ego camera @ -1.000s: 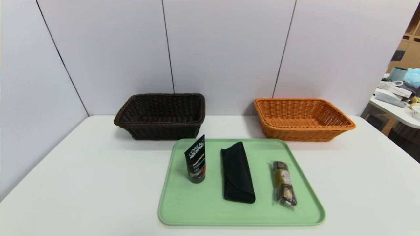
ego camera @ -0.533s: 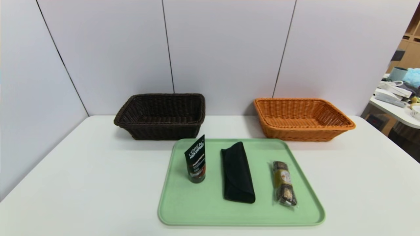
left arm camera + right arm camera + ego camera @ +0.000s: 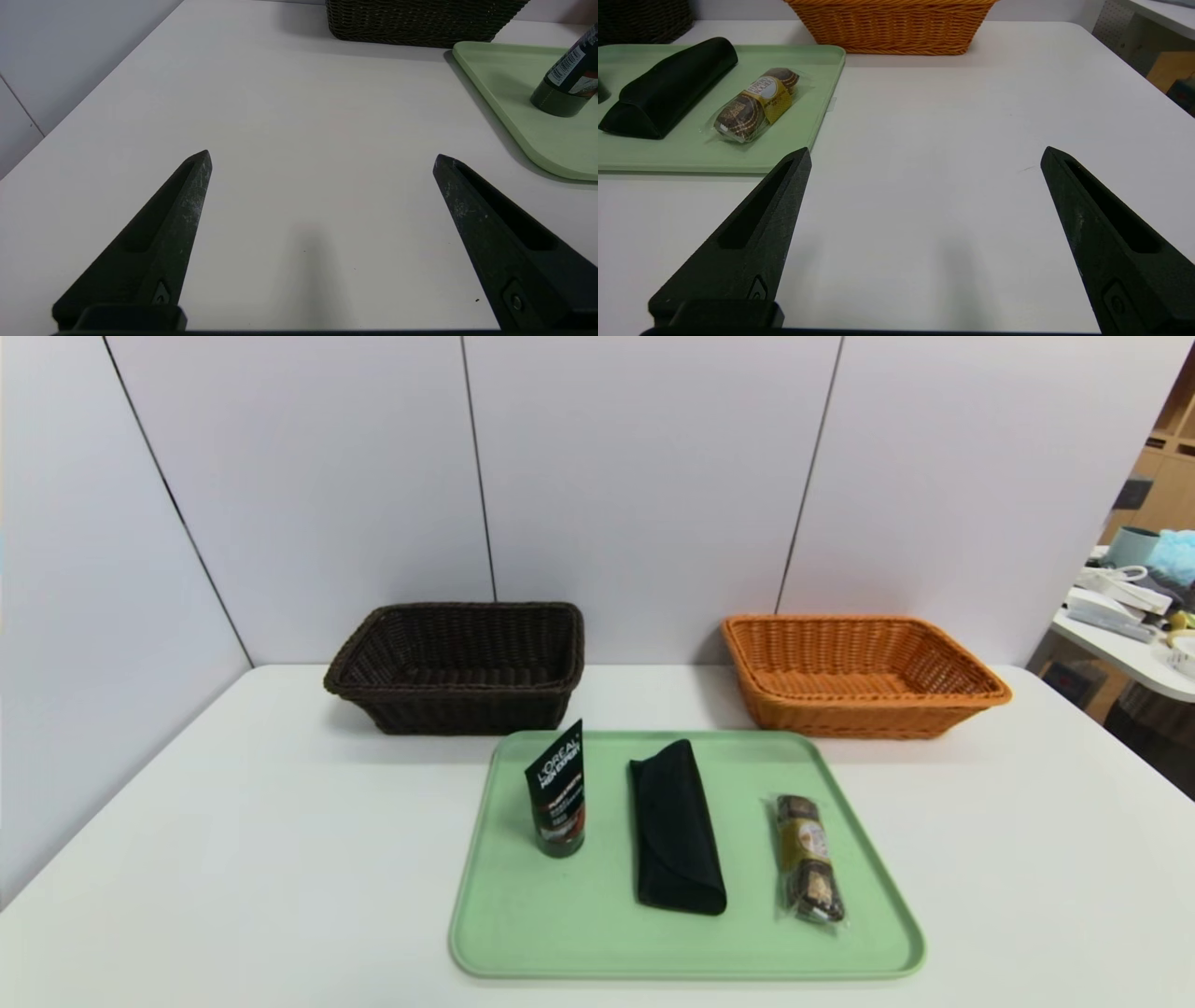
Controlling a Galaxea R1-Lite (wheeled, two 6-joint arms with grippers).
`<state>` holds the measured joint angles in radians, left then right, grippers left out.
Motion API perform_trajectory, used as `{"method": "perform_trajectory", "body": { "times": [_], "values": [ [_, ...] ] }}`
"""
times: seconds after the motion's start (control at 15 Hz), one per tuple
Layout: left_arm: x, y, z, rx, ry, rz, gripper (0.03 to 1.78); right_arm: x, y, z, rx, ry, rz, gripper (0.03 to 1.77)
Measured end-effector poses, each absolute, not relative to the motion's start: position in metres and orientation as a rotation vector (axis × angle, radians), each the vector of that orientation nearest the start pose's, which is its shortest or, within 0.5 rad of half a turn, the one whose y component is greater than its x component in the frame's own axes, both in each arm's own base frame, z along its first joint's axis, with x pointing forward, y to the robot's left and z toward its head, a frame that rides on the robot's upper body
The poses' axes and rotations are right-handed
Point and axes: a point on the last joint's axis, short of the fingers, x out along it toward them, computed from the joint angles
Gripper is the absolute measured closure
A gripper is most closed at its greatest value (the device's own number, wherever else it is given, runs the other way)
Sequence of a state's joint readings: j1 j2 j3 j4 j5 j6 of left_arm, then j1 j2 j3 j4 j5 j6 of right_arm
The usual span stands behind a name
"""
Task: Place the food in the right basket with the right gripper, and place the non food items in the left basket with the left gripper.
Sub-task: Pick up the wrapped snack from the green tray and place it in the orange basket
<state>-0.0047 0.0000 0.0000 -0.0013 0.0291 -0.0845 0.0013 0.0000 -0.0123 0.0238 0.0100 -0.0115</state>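
On the green tray (image 3: 560, 933) a black L'Oreal tube (image 3: 557, 801) stands upright at the left, a soft black glasses case (image 3: 674, 829) lies in the middle, and the wrapped snack bar (image 3: 808, 870) lies at the right. Behind the tray sit the dark brown left basket (image 3: 462, 665) and the orange right basket (image 3: 854, 674). Neither arm shows in the head view. My left gripper (image 3: 322, 156) is open over bare table, near-left of the tray (image 3: 514, 84) and tube (image 3: 567, 79). My right gripper (image 3: 924, 154) is open over bare table, near-right of the snack bar (image 3: 754, 103) and case (image 3: 668, 86).
White wall panels close off the back and left of the white table (image 3: 233, 859). A second table with clutter (image 3: 1134, 607) stands past the right edge. Bare tabletop lies on both sides of the tray.
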Motion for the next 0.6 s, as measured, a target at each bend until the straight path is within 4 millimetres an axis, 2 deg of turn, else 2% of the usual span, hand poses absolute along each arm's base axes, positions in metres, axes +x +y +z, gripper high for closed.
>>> {"method": "perform_trajectory", "body": {
  "times": [0.6],
  "values": [
    [-0.0231, 0.0005, 0.0759, -0.032, 0.002, 0.012, 0.12, -0.0235, 0.0002, 0.0757, -0.018, 0.014, 0.012, 0.1]
  ]
}}
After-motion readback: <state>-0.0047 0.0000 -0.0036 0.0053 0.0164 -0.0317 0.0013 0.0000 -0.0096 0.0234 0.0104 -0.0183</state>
